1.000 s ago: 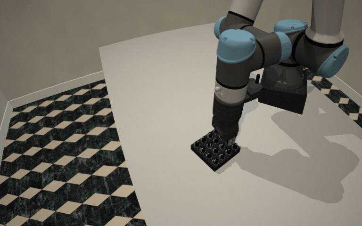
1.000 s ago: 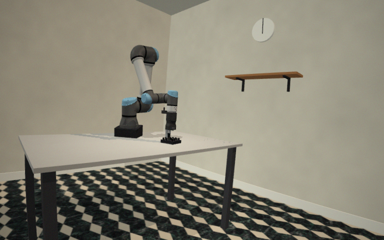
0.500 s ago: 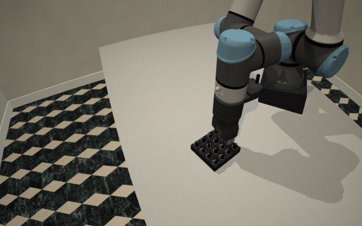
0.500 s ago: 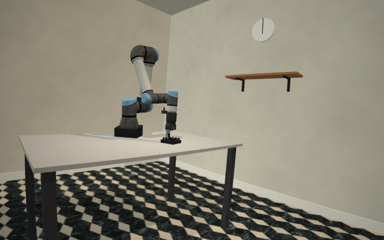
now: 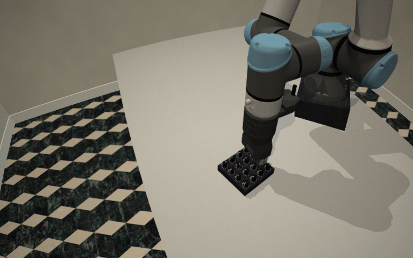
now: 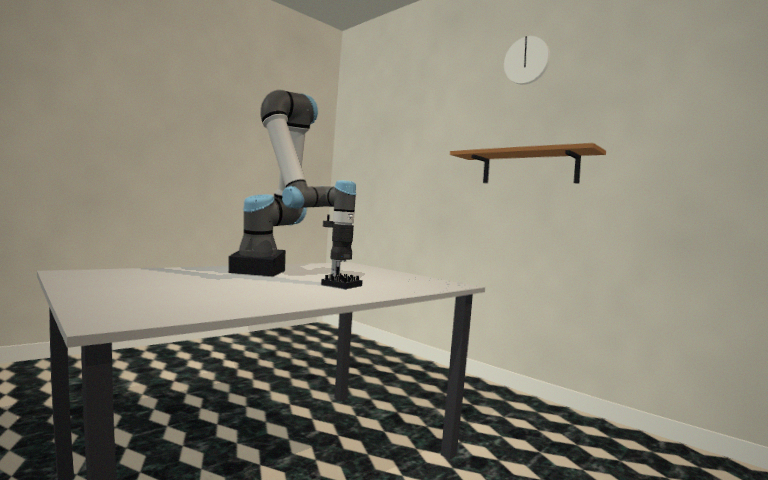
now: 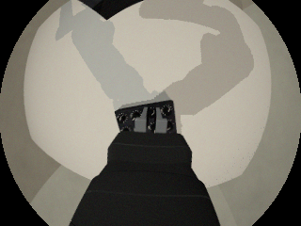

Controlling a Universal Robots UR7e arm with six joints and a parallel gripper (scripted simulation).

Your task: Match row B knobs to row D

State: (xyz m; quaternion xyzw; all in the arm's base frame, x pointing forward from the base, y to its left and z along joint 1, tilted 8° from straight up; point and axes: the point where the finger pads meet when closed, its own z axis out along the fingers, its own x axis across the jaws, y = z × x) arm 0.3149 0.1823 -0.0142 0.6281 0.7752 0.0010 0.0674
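I had my jaws point(image 5: 262, 161) point(image 6: 336, 269) narrow around one knob point(image 7: 151, 112), probably for turning it, but I could not tell if they gripped it, while the knob box point(image 5: 231, 180) point(image 6: 344, 284) point(image 7: 174, 119) was on the table point(image 5: 182, 121) point(image 6: 226, 305) point(image 7: 52, 94) below me.

Place: a plain room, exact kind cannot be told
Floor: black, green and cream diamond tiles point(image 5: 81, 157) point(image 6: 294, 428)
Walls: bare beige, pale skirting board point(image 5: 63, 97) point(image 6: 566, 395)
Wall items: round clock point(image 6: 535, 59), wooden shelf point(image 6: 526, 151)
Furniture: pale table point(image 5: 189, 121) point(image 6: 186, 300), dark legs
Machine: robot arm point(image 5: 264, 81) point(image 6: 284, 148) on the table
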